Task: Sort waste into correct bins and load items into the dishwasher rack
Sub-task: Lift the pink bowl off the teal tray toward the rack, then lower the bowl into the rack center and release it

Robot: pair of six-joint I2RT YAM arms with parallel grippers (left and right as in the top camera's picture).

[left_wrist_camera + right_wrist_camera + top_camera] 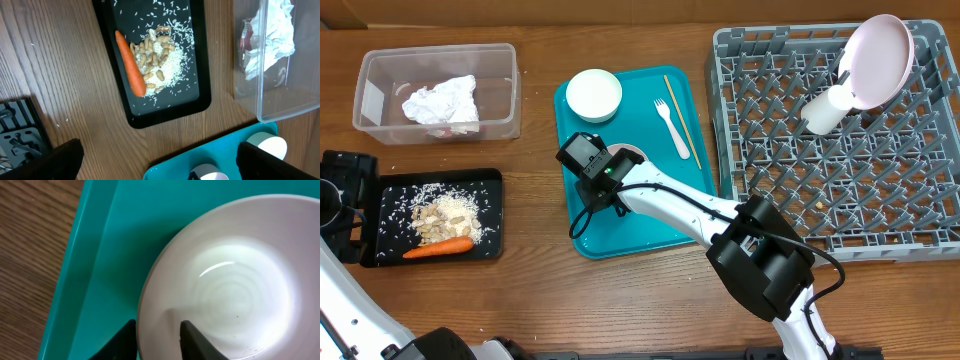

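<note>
My right gripper (159, 335) is closing on the rim of a small white bowl (225, 280) on the teal tray (115, 240), one finger inside and one outside. From overhead, the right gripper (617, 165) covers most of that bowl. A second bowl (594, 95) and a white fork (672, 128) lie on the same tray. The plate (878, 62) and cup (825, 108) stand in the grey rack (840, 210). The napkin (442, 102) lies in the clear tub (370, 75). A carrot (438, 248) and nut scraps (445, 212) sit in the black tray (390, 190). My left gripper (160, 162) hangs open over the wood.
A thin wooden stick (681, 120) lies beside the fork on the teal tray (650, 230). The left arm's gripper hangs at the table's left edge, next to the black tray. Something red (244, 37) shows in the tub beside the napkin (272, 35).
</note>
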